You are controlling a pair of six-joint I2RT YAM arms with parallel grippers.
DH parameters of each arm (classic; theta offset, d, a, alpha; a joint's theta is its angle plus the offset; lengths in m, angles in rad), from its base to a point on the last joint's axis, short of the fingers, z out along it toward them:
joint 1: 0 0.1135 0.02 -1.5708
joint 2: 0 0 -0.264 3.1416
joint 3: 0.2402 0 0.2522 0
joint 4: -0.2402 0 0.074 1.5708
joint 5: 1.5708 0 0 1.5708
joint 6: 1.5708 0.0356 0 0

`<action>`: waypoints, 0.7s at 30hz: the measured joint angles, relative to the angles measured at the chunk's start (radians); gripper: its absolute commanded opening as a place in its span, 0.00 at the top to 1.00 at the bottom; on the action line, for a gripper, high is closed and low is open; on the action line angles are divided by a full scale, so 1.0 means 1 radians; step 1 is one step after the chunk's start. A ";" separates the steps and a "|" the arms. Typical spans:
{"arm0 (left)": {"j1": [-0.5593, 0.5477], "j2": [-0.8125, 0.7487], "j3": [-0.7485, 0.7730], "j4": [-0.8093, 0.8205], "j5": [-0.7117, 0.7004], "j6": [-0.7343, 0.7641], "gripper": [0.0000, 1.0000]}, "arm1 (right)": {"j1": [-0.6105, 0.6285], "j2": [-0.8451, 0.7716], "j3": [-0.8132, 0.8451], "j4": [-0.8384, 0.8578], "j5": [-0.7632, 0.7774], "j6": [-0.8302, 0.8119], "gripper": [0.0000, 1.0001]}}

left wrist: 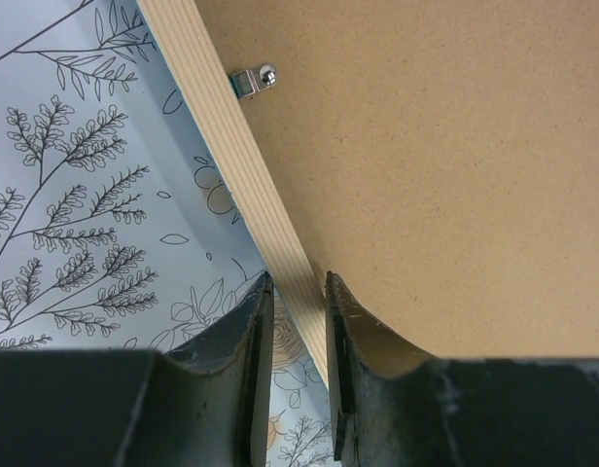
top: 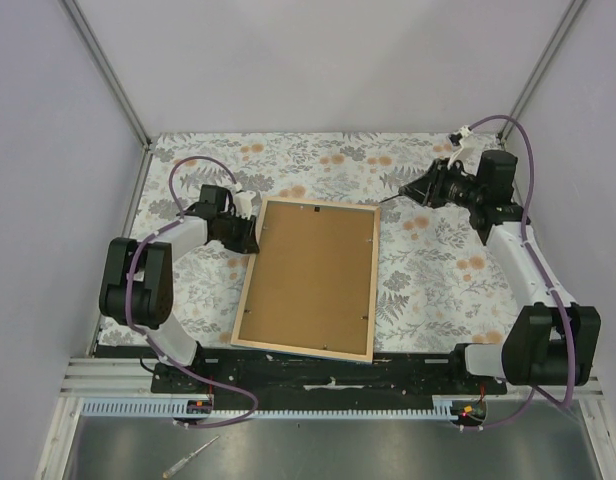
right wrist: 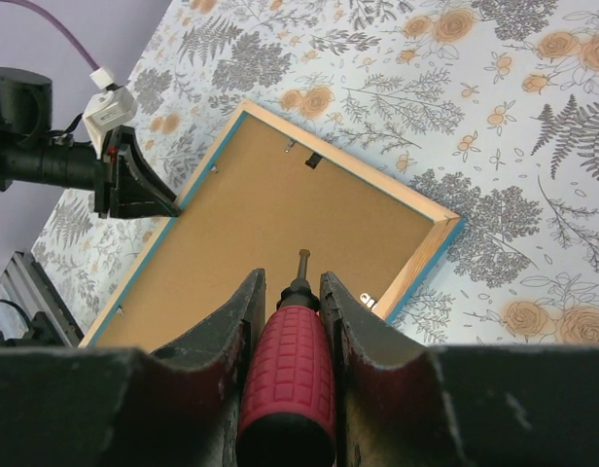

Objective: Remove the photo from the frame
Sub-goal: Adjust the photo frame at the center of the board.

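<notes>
— Two arms: what does each have?
— The left fingers (top: pixel 246 236) straddle the left rail of the frame (top: pixel 303 351), one outside over the floral cover (top: pixel 438 270) and one inside over the brown board. The gap is narrow, and I cannot tell whether they pinch the wood.
— And the right?
— The right fingers (top: pixel 425 187) are closed on the red handle of a screwdriver (right wrist: pixel 288 360), above the far right of the counter, apart from the frame.
— Where is the photo (top: pixel 308 275)?
— Inside the frame, which lies face down near the counter's middle. Only its brown back shows. A small metal clip (left wrist: pixel 251 81) on the rail overlaps it
</notes>
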 measured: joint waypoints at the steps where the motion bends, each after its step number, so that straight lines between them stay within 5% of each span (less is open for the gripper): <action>1: 0.000 -0.003 0.000 -0.003 0.000 0.000 0.70 | 0.006 0.013 0.025 -0.029 0.015 -0.021 1.00; 7: 0.000 -0.005 0.002 -0.020 -0.007 -0.005 0.74 | 0.111 0.085 0.163 -0.210 0.152 -0.194 1.00; 13: -0.001 0.060 0.087 -0.089 -0.030 -0.042 0.98 | 0.254 0.164 0.185 -0.319 0.274 -0.326 1.00; 21: -0.002 0.130 0.172 -0.100 -0.055 -0.143 0.98 | 0.242 0.209 0.208 -0.374 0.380 -0.365 1.00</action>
